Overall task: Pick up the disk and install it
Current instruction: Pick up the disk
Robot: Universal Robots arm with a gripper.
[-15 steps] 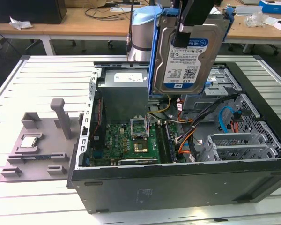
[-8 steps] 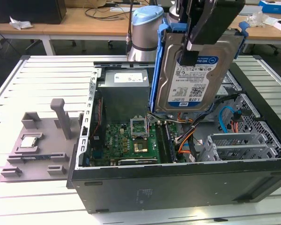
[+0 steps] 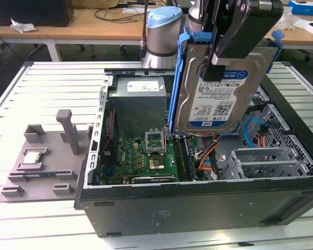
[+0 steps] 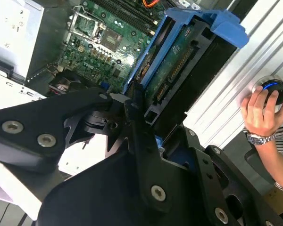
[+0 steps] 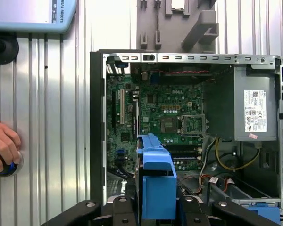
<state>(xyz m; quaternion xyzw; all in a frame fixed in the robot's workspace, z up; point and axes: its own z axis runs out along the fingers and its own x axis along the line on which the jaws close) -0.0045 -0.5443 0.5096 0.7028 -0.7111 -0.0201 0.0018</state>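
The pincer (image 3: 215, 66) is gripping the disk (image 3: 219, 91); its black fingers (image 3: 214, 70) are closed on the drive's upper part, one pressing against the labelled face in the exterior view. The disk is hanging just below the pincer, held in the air above the open computer case (image 3: 198, 208); it is touching nothing else that I can make out.

The disk is standing on edge, its long axis running nearly straight up and down and leaning only slightly; the white-and-blue label is facing the exterior camera, and the blue bracket (image 3: 180, 78) is framing both long sides. Its lower edge is hovering over the case's interior, beside the motherboard (image 3: 146, 156) and to the exterior view's right of the grey power supply (image 3: 141, 99).

In the second wrist view the disk (image 4: 177, 66) is showing its green circuit-board underside, reaching away from the pincer (image 4: 136, 101) toward the motherboard (image 4: 99, 42); in the first wrist view the blue bracket (image 5: 158, 183) is appearing edge-on over the case (image 5: 96, 117).

The case is lying on its side on a slatted metal surface (image 3: 41, 83); a grey fixture (image 3: 41, 151) is sitting beside it at the exterior view's left. A person's hand (image 4: 262, 110) is resting on a round knob (image 4: 273, 89) on the surface.
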